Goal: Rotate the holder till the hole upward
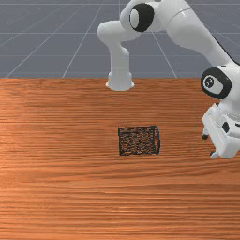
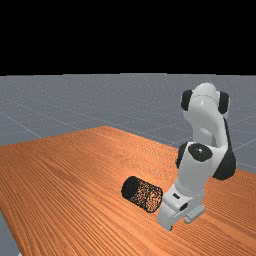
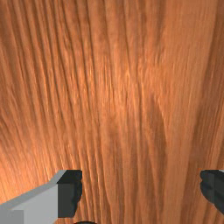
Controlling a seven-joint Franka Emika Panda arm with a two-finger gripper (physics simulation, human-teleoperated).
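Off the rim end of the holder, the gripper is hovering wide, likely needing square alignment before pinching.

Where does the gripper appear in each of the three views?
Front view: the gripper is near the right edge, to the right of the mesh holder.
Far view: the gripper is low, right of the middle, beside the holder.
Wrist view: the gripper is along the bottom edge, open.
Shared landmark: the wooden table.
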